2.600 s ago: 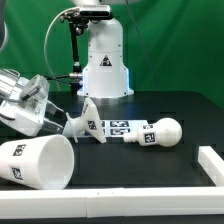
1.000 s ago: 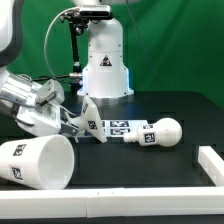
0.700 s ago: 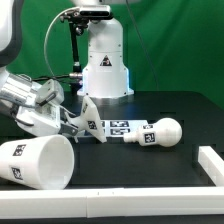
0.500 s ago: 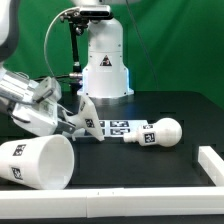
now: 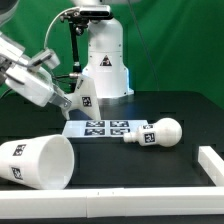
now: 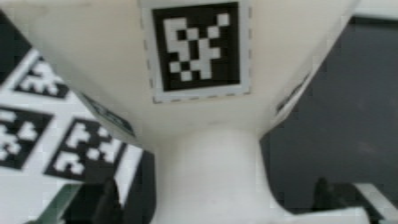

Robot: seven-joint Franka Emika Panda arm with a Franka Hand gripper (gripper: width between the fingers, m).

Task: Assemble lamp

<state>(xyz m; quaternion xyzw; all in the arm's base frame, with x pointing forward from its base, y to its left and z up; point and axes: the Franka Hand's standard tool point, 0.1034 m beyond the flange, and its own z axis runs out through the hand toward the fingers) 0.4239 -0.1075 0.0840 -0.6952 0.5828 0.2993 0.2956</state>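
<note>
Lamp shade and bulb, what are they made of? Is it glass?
Lamp shade: probably white plastic, matte and opaque, not see-through like glass. Bulb: likely the same plastic, smooth, with a faint sheen on its round end.

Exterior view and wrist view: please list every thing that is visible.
lamp shade: one, white, on its side on the table, the exterior view's left.
bulb: one, white, lying on the table beside the marker board.
lamp base: one, white, held above the table.
marker board: one, white with black tags, flat on the table.
table: one, black.
rails: two, white, table edge, the exterior view's front and right.
pedestal: one, white, behind the table.
gripper: one, shut on the lamp base.
</note>
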